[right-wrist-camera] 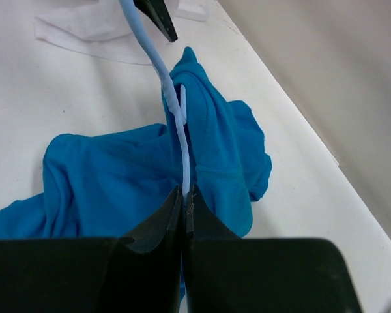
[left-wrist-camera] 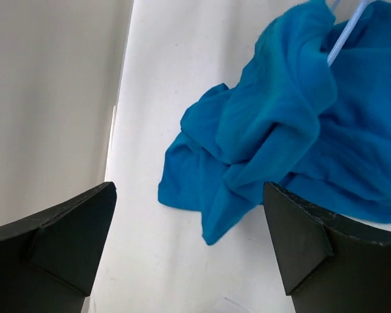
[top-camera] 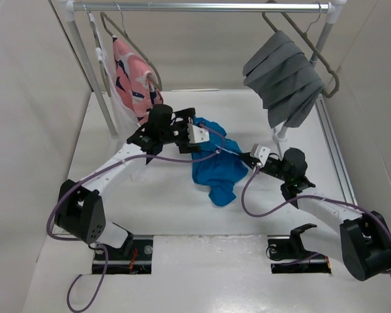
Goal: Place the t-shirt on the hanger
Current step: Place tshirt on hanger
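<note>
The bright blue t-shirt (top-camera: 215, 168) lies crumpled on the white table mid-centre, with the thin light-blue wire hanger (top-camera: 229, 152) running into its folds. My right gripper (top-camera: 243, 157) is at the shirt's right edge. In the right wrist view it (right-wrist-camera: 184, 197) is shut on the hanger wire (right-wrist-camera: 173, 98), which rises over the t-shirt (right-wrist-camera: 117, 176). My left gripper (top-camera: 205, 139) hovers at the shirt's far-left side. In the left wrist view it (left-wrist-camera: 189, 225) is open wide and empty above bare table, with the t-shirt (left-wrist-camera: 280, 137) and a bit of hanger wire (left-wrist-camera: 345, 32) ahead.
A clothes rack's rail (top-camera: 202, 7) spans the back. A pink patterned garment (top-camera: 133, 75) hangs at its left and a grey pleated garment (top-camera: 287, 75) at its right, both on grey-brown hangers. A white sheet (right-wrist-camera: 85, 29) hangs beside the pink garment.
</note>
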`<state>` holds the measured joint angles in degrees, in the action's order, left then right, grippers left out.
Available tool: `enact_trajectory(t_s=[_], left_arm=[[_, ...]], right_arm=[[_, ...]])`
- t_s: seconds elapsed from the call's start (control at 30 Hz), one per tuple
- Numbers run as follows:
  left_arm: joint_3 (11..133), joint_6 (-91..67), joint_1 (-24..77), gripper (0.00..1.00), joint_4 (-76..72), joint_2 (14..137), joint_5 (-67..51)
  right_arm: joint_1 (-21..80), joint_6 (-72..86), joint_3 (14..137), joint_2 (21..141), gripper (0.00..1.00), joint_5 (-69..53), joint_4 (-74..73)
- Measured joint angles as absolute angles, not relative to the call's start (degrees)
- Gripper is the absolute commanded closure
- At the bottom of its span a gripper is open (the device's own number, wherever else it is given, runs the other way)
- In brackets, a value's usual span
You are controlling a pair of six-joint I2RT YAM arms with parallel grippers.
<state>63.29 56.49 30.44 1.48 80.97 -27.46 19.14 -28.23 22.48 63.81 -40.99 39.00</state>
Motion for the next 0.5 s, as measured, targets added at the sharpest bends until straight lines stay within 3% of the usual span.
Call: enact_trajectory(t_s=[0.27,0.43,0.5], left_arm=[[70.7,72.5,27.2,0.11,11.3,90.3,-42.8],[76.3,76.1,29.5,0.19,15.7,95.8,-46.6],[76.4,76.3,30.3,0.26,16.6,96.3,-47.1]], right_arm=[[18.8,-28.1,23.1,64.6,1.0,-41.9,37.6],[18.7,-27.6,24.8,64.6,1.0,-42.2,36.9],[18.7,-27.4,25.4,64.6,1.0,-42.4,36.4]])
